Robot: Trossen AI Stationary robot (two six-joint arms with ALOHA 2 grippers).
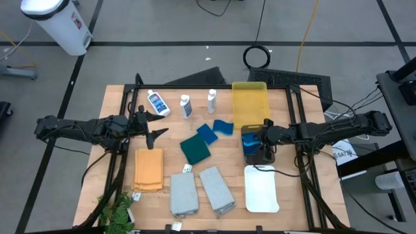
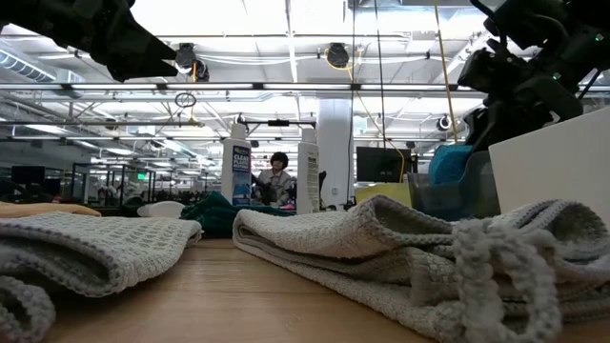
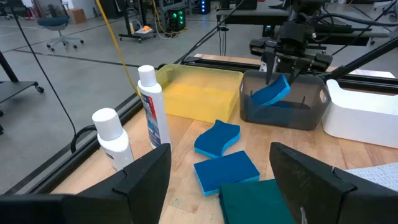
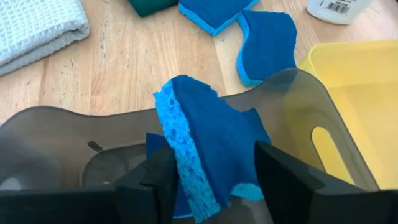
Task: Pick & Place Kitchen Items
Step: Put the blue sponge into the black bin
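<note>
i read the sorting as barely begun. nearest me the white rectangular tray (image 1: 262, 189) on the right is bare, and the two grey waffle-weave folded towels (image 1: 200, 191) and the orange folded towel (image 1: 149, 168) to their left lie on the wooden table (image 1: 117, 97), unsorted. in the middle, the dark green square cloth (image 1: 194, 149) and two blue sponges (image 1: 216, 129) rest loose on the wood. to their right my right gripper (image 4: 211, 180) hangs over the dark grey translucent bin (image 3: 283, 99), fingers parted with a blue sponge (image 4: 208, 146) standing tilted between them, partly down inside the bin; i judge it is being released, though i can't tell if a pad touches it. my left gripper (image 3: 221, 177) waits on the left, fingers wide and empty. farthest off, three small white blue-labelled bottles (image 1: 185, 104) and the yellow rectangular tray (image 1: 250, 101), empty.
</note>
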